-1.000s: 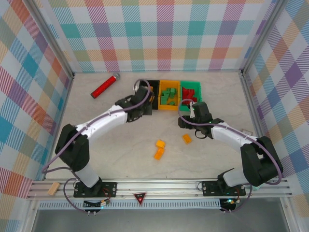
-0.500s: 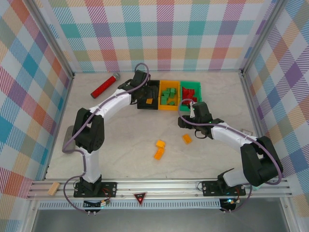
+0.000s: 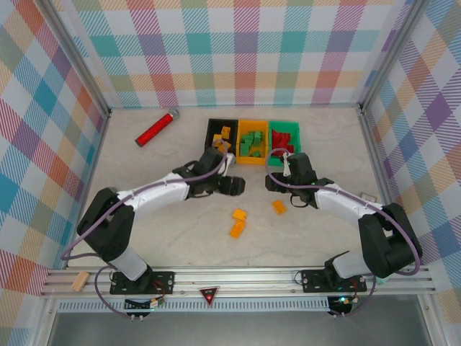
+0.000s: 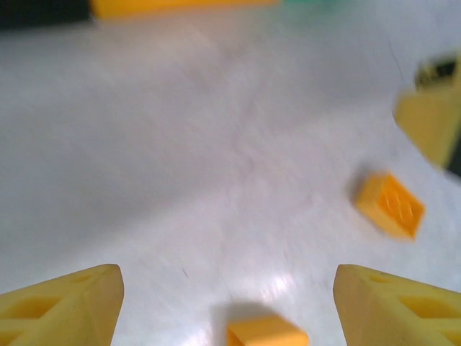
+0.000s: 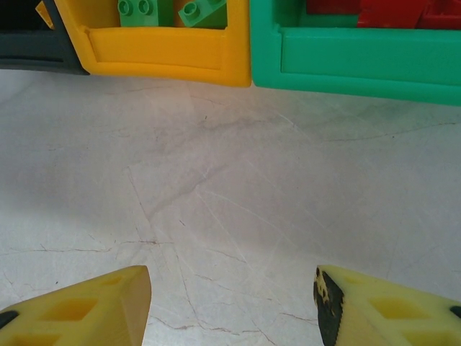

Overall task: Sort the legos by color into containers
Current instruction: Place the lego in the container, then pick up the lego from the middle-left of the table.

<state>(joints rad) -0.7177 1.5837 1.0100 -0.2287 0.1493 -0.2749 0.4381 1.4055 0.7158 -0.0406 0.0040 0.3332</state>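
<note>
From above we take in the whole table (image 3: pixel 144 231), pale and marbled, with the left arm (image 3: pixel 155 189) and the right arm (image 3: pixel 346 205) reaching in across it; the wrist cameras give us close patches of that surface.

Next in size come the containers (image 3: pixel 268 137), three joined in a row at the far side: a black bin (image 3: pixel 210 130), an orange-yellow bin (image 3: pixel 252 161) and a green bin (image 3: pixel 284 122). The right wrist view brings us up to their near walls, where we count two green legos (image 5: pixel 137 7) in the orange-yellow bin and see red legos (image 5: pixel 382 11) in the green one. From above we also find orange legos (image 3: pixel 224 134) in the black bin, too small for us to count.

One red cylinder (image 3: pixel 157 127) lies well apart, left of the bins.

The left gripper (image 3: pixel 234 186) hovers just in front of the black bin; its own camera shows us its fingers (image 4: pixel 65 306) spread wide with nothing held. The right gripper (image 3: pixel 271 180) sits just in front of the green bin, its fingers (image 5: pixel 86 306) likewise apart and empty.

Smallest of all, we count three loose orange legos (image 3: pixel 239 215) on the open table between the arms. The left wrist view catches two of them, one low between the fingertips and one off to the right
</note>
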